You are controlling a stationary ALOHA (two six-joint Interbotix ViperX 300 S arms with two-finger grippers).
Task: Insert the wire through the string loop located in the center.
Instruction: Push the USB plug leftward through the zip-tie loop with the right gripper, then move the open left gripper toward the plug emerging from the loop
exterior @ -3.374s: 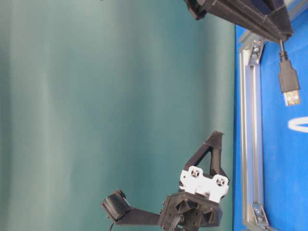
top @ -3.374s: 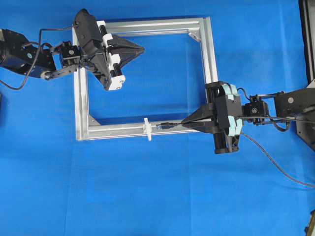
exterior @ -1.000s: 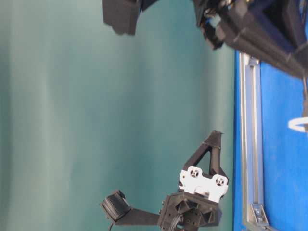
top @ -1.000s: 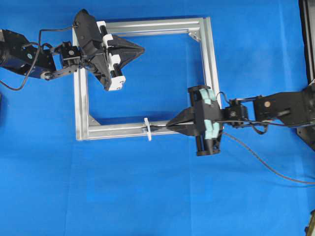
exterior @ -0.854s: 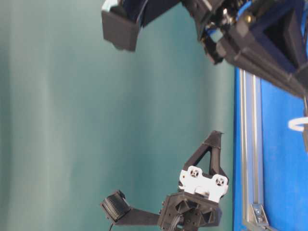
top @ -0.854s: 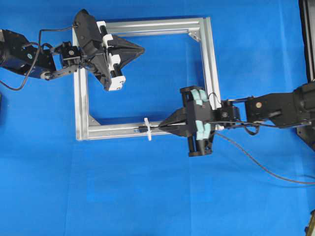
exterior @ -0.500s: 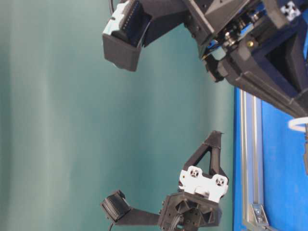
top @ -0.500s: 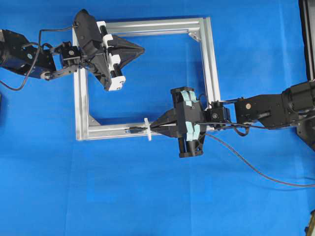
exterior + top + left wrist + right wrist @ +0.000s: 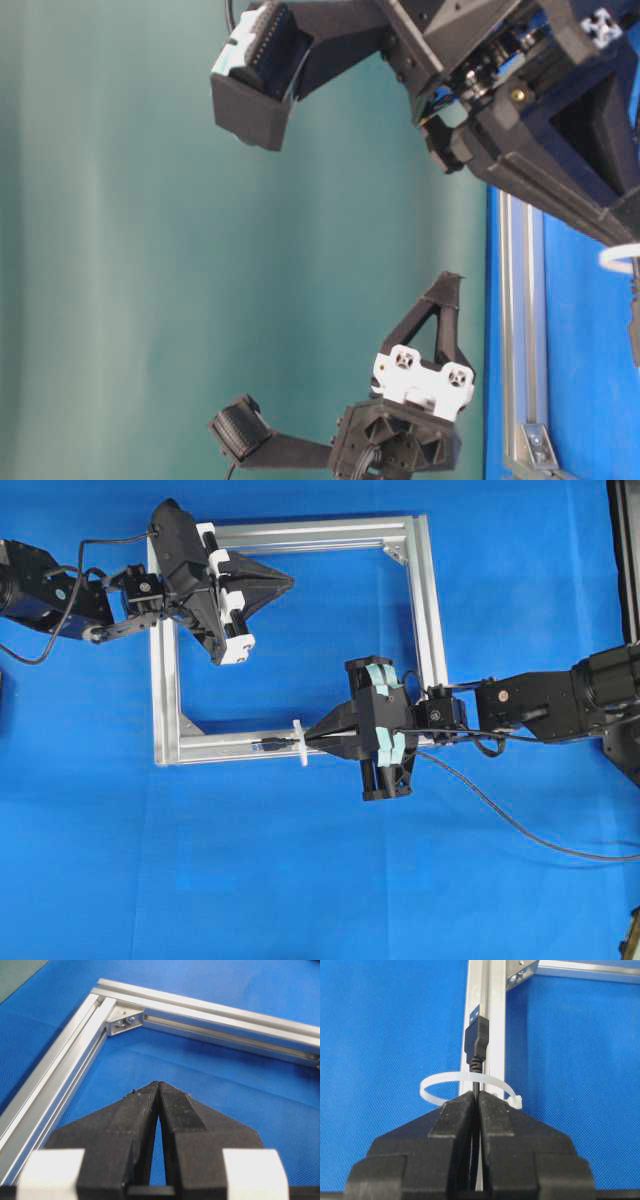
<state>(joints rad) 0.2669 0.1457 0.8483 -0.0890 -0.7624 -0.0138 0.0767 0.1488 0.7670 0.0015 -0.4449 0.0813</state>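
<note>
Closest to the right wrist camera, the right gripper (image 9: 476, 1097) is seen with its two black jaws pressed tight together, and the wire (image 9: 476, 1055) is pinched between the tips. Just past the tips, the string loop (image 9: 468, 1084) is found, a thin white ring standing up on the silver frame (image 9: 495, 1020). The wire's dark plug with its shiny end is poked through the ring and is seen on the far side, lying along the frame bar. Farther off, a corner bracket of the frame is seen at the top.

From above, the right gripper (image 9: 308, 737) is seen right beside the string loop (image 9: 298, 742) on the lower bar of the frame (image 9: 430, 610), with the plug sticking out to the left of the ring. The rest of the wire (image 9: 520, 830) is trailed away to the right over the blue mat (image 9: 300, 880).

Farther away, at the upper left corner of the frame, the left gripper (image 9: 288, 579) is held above the mat (nothing is held in it). Its jaws are shut too, with the tips (image 9: 159, 1091) touching in the left wrist view.

In the table-level view, the white ring (image 9: 620, 260) is only just seen at the right edge.
</note>
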